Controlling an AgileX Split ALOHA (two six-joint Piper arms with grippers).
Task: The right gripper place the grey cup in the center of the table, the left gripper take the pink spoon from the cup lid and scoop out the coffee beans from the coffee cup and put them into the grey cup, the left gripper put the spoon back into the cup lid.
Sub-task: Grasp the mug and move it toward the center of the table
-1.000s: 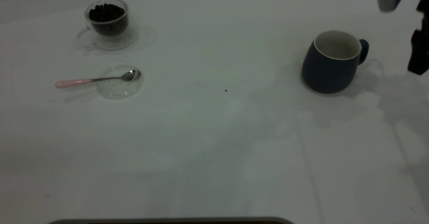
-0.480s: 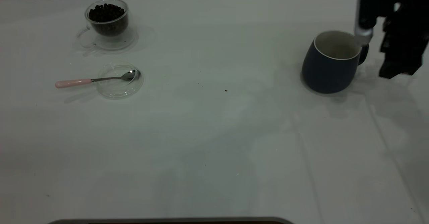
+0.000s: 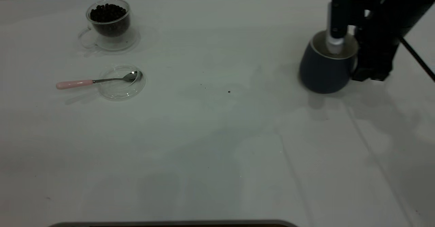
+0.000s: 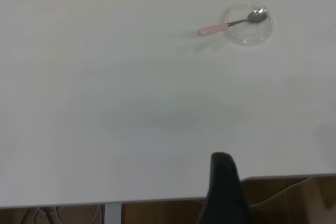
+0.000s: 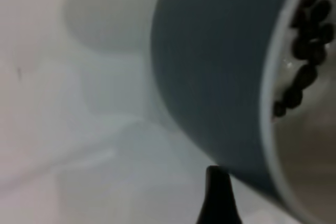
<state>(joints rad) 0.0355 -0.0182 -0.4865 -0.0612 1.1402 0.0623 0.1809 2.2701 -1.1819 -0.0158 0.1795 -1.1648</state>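
Observation:
The grey cup [image 3: 323, 69] stands at the right of the table [image 3: 217, 145]. My right gripper [image 3: 369, 74] is down against its handle side, and its wrist camera hangs over the mouth. Up close, the grey cup [image 5: 210, 66] has dark beans [image 5: 304, 77] inside. The pink spoon [image 3: 73, 84] lies with its metal bowl in the cup lid [image 3: 120, 82] and its handle pointing left. Behind them the coffee cup [image 3: 108, 18], full of coffee beans [image 3: 107, 13], sits on its saucer. My left gripper [image 4: 224, 184] is parked over the table edge, far from the pink spoon [image 4: 212, 29] and the cup lid [image 4: 248, 24].
A few dark specks [image 3: 229, 91] lie near the middle of the table. The right arm's cable [image 3: 416, 58] trails off to the right. A dark edge [image 3: 170, 224] runs along the near side. Below the table edge, wooden floor [image 4: 294, 203] shows.
The right arm came in from the far right and dropped beside the grey cup. The cup has shifted a little to the left. Spoon, lid and coffee cup have not moved.

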